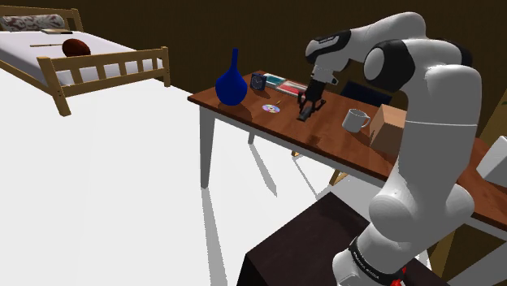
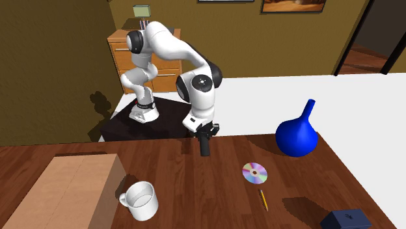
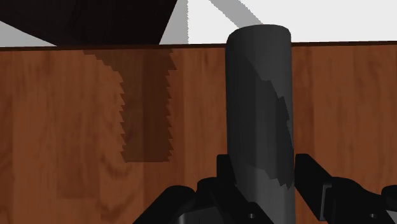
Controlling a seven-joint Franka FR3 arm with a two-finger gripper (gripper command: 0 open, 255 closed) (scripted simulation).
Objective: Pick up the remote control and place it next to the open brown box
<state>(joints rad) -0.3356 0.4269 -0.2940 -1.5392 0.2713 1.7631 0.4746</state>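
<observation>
Remote control (image 3: 261, 108): a long dark thing, lifted a little over the tabletop (image 2: 189, 185); its shadow lies beside it on the wood.
End effector (image 3: 264, 177): squeezing the remote control, one finger on each side.
Done: the pick-up looks finished.
Left: carry it to the open brown box (image 2: 71, 188), well apart, and set it down beside the box.

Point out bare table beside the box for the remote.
Bare wood runs from the box to the CD, between the mug and the held remote. Crowded where the mug sits close by the box.
</observation>
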